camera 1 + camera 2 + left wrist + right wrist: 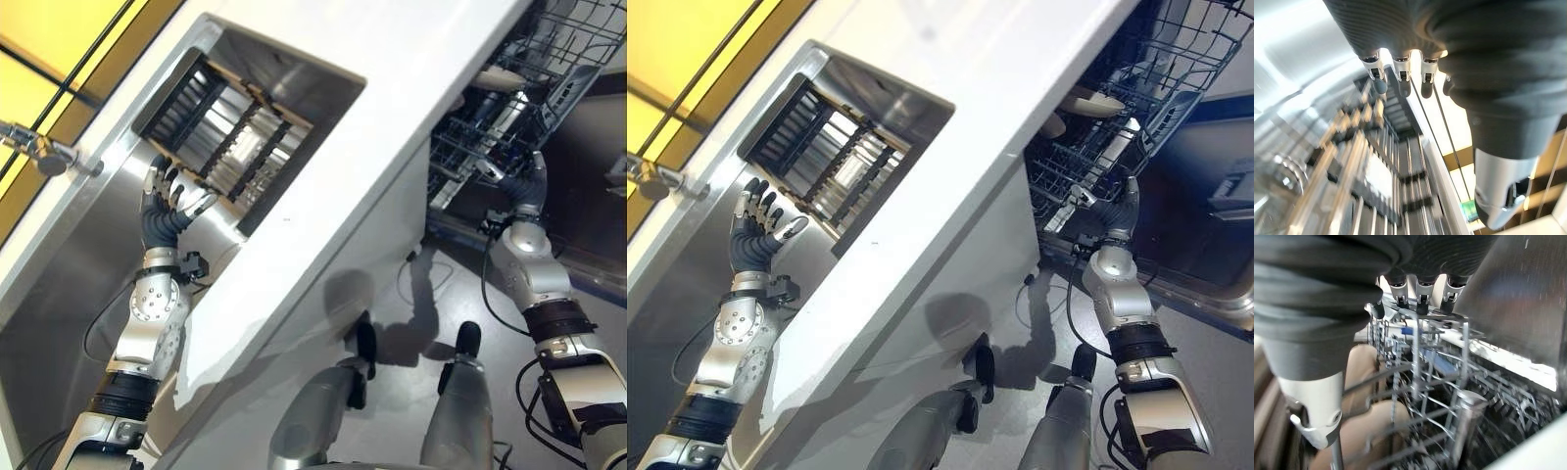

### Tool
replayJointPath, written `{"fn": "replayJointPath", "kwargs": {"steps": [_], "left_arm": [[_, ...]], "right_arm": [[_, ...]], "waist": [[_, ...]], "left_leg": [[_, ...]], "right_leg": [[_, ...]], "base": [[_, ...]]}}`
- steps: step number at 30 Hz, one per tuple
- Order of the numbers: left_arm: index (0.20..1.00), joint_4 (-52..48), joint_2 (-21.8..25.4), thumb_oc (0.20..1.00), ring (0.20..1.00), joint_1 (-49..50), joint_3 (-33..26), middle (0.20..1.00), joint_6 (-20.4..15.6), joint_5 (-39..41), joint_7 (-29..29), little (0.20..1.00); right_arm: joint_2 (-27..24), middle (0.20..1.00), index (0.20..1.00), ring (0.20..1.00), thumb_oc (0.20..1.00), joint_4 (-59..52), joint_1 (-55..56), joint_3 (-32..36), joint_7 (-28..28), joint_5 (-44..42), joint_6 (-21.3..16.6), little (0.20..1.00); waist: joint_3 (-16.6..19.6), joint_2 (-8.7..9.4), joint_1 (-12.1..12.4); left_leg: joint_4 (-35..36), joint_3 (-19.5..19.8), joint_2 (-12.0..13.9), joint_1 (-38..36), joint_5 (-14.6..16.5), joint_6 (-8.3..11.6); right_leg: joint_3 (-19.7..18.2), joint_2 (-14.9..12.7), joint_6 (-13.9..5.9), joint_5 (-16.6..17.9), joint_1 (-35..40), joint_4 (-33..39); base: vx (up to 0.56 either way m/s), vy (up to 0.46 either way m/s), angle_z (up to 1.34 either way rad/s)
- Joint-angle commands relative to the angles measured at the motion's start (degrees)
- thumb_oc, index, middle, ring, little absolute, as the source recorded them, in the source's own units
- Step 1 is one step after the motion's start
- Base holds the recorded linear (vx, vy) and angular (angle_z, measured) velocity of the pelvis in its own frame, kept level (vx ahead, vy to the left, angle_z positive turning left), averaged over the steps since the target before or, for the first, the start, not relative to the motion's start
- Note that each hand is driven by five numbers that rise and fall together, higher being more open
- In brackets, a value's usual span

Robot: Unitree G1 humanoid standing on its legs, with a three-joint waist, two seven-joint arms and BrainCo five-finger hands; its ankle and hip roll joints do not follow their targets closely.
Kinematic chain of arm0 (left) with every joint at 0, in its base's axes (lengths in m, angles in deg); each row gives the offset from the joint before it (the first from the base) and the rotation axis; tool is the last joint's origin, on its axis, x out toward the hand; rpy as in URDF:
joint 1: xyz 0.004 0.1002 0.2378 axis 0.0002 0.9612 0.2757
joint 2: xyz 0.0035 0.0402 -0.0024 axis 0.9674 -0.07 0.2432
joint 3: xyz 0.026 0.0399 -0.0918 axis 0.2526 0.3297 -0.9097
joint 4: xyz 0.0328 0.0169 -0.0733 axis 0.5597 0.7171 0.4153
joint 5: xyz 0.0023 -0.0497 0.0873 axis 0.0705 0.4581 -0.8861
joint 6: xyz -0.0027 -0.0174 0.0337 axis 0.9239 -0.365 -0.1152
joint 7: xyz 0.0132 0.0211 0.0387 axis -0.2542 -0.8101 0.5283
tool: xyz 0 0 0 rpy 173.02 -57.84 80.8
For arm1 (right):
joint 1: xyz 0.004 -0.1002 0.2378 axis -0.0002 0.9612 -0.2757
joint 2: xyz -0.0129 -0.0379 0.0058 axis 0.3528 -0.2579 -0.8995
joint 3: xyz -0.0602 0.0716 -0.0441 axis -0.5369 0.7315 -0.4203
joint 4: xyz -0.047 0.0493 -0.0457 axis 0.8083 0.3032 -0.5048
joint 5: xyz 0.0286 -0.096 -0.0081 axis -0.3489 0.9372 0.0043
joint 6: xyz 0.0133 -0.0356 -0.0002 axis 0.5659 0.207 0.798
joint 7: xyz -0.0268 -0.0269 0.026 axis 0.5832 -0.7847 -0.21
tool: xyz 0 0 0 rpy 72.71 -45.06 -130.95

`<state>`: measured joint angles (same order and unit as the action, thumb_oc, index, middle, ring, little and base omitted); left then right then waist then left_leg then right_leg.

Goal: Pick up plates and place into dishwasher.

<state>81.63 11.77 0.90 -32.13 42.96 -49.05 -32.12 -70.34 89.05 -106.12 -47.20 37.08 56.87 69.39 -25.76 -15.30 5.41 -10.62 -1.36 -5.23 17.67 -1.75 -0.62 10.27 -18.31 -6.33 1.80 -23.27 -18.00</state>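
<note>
Left hand [759, 230] open, fingers spread and straight, holding nothing. It sits over the steel sink [98, 225] floor, just short of the black-barred drying rack [230, 132] that fills the far end of the basin. Fingertips reach close to the rack's near edge; cannot tell if they touch it. No plate visible in the rack slots ahead of this hand. Basin wall rises just beyond the rack, white countertop [392, 127] edge runs along the thumb side, faucet [39, 152] sits well off on the other side. Room behind the hand along the bare steel.

Right hand [534, 181] is at the near edge of the dishwasher rack [1117, 127], fingers [1418, 298] extended toward the wire grid with nothing between them and the thumb, so reads as open. Cannot tell if the tips touch the wire. Plates [1376, 421]: tan ones stand on edge in the tines of the rack, just below and past this hand; in the head views a pale plate [1092, 101] shows deeper in the same rack under the counter overhang. Tight on that side: counter edge above, wire rim right at the fingers, dishwasher door [1205, 274] open beneath the wrist.
</note>
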Motion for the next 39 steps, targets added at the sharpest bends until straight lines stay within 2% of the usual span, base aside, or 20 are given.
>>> {"fn": "replayJointPath", "kwargs": {"steps": [1,10,15,24,29,39], "left_arm": [[1.0,-3.2,2.8,1.0,1.0,2.3,-1.3,1.0,-3.7,-0.2,0.1,1.0],[1.0,-4.0,3.3,1.0,1.0,4.7,-2.7,1.0,-4.2,0.1,1.7,1.0],[1.0,-4.3,4.1,1.0,1.0,5.5,-3.4,1.0,-4.4,0.9,2.6,1.0],[1.0,-4.4,4.5,1.0,1.0,6.1,-3.8,1.0,-5.3,2.3,3.0,1.0],[1.0,-5.3,4.5,1.0,1.0,6.0,-3.6,1.0,-4.8,2.2,3.7,1.0],[1.0,-4.5,3.9,1.0,1.0,3.3,-1.7,1.0,-4.3,1.3,0.9,1.0]], "right_arm": [[4.7,1.0,1.0,1.0,1.0,-3.4,-15.5,-6.7,-4.4,2.6,-5.2,1.0],[4.0,1.0,1.0,1.0,1.0,-3.0,-15.9,-6.0,-4.7,1.8,-6.9,1.0],[2.4,1.0,1.0,1.0,1.0,-2.2,-16.7,-5.2,-6.6,1.6,-8.9,1.0],[-0.3,1.0,1.0,1.0,1.0,-0.1,-19.5,-4.6,-7.4,0.2,-9.6,1.0],[-0.6,1.0,1.0,1.0,1.0,-0.4,-17.9,-3.8,-4.8,0.6,-8.5,1.0],[-1.1,1.0,1.0,1.0,1.0,-0.6,-14.7,-0.8,3.3,1.9,-7.4,1.0]], "waist": [[-4.0,0.98,5.4],[-4.0,0.92,7.0],[-4.0,0.46,7.2],[-4.0,-0.57,6.8],[-4.0,-0.29,6.1],[-4.0,-0.65,2.5]], "left_leg": [[-11.2,-0.7,-4.6,4.9,7.6,-0.53],[-11.2,-0.5,-4.6,4.6,7.8,-0.69],[-11.4,-0.7,-4.6,4.1,8.0,-0.59],[-10.0,-1.5,-4.2,3.4,7.1,-0.29],[-9.1,-1.4,-4.0,1.8,7.1,-0.48],[-7.3,-2.5,-3.1,0.6,6.7,-0.62]], "right_leg": [[0.8,-5.1,-0.44,4.4,3.5,5.1],[3.0,-6.1,-1.0,4.3,4.3,4.3],[4.0,-6.7,-1.14,4.4,5.1,4.4],[4.5,-7.0,-1.5,4.8,5.2,5.1],[4.1,-6.8,-1.49,4.7,5.8,5.1],[0.9,-5.4,-1.27,4.7,4.3,5.3]], "base": [[0.02,-0.004,0.33],[0.03,0.01,0.12],[0.01,-0.012,0.15],[-0.03,-0.016,0.12],[-0.02,-0.008,0.01],[-0.07,-0.003,0.02]]}}
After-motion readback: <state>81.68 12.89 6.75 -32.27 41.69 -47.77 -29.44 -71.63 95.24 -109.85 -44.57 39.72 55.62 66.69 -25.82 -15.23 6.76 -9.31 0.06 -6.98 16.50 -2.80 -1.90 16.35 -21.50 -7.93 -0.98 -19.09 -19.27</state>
